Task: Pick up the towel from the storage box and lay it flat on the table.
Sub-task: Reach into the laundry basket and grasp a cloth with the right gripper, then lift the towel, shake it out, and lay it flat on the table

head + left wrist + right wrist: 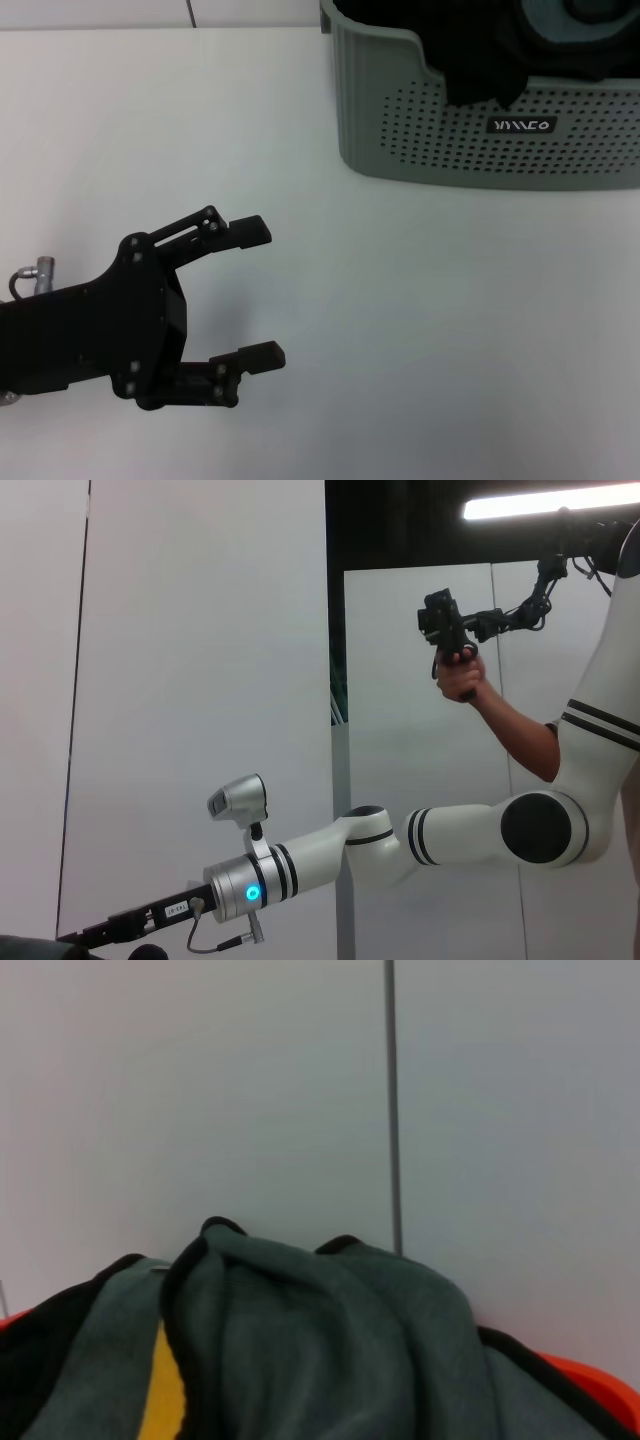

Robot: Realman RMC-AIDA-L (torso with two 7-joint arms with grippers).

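Observation:
The towel point(330, 1340) fills the lower part of the right wrist view as a bunched dark grey-green cloth with black edging and a mustard yellow patch, a pale wall behind it. In the head view part of the towel shows. The storage box point(440, 140), pale grey-green with perforated sides, stands at the back right of the white table point(400, 300). My left gripper point(262, 292) hovers open over the table's front left, nothing between its fingers. My right arm point(330, 855) shows in the left wrist view; much of its white length and its dark end point(105, 932) are visible.
A black cloth point(480, 70) hangs over the box's rim, beside the teal-grey towel point(560, 20) with a dark rim. Something orange point(590, 1380) peeks out beneath the towel. A person's hand with a handheld device point(455, 660) is raised behind the robot.

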